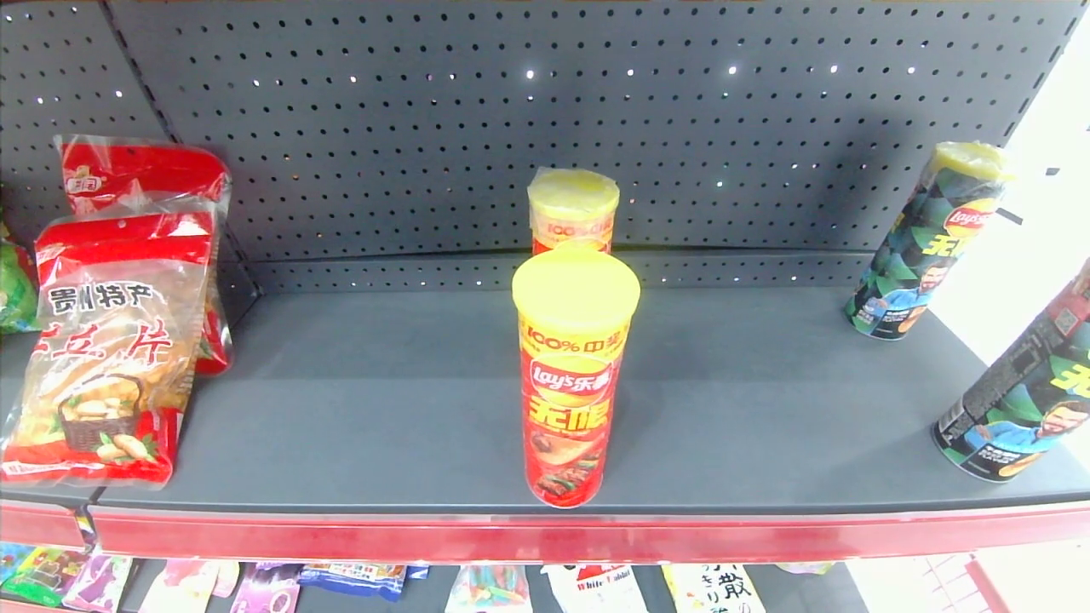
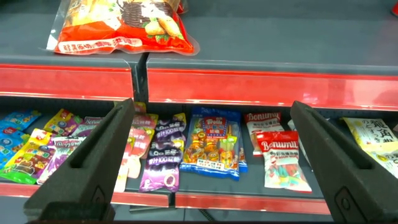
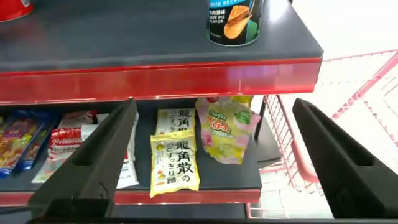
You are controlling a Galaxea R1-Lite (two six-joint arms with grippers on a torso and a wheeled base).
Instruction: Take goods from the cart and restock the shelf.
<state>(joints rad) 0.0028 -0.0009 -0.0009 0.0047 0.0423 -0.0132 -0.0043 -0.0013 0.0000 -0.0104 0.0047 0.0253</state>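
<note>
A red chip can (image 1: 575, 383) stands upright at the front of the shelf (image 1: 383, 400), a second can (image 1: 572, 209) just behind it; two dark cans (image 1: 924, 243) stand at the right end. The left gripper (image 2: 211, 106) and right gripper (image 3: 214, 102) face the lower tier (image 2: 249, 202), fingers spread, holding nothing; the cart (image 3: 367, 93) sits beside the shelf's right end.

The left gripper (image 2: 212, 106) is seen in the foreground, its two black fingers (image 2: 93, 162) spread wide apart with nothing held between them. Beyond them a grey shelf (image 2: 261, 37) with a red front strip (image 2: 249, 87) is shown, and a snack bag (image 2: 124, 25) printed in red and orange stands upright on it, close to its front edge. On the lower shelf (image 2: 249, 204) packets are set in a row: purple packets (image 2: 163, 155), a blue packet (image 2: 214, 143) at the centre of the frame, and a red-and-white packet (image 2: 280, 158) just beside it
</note>
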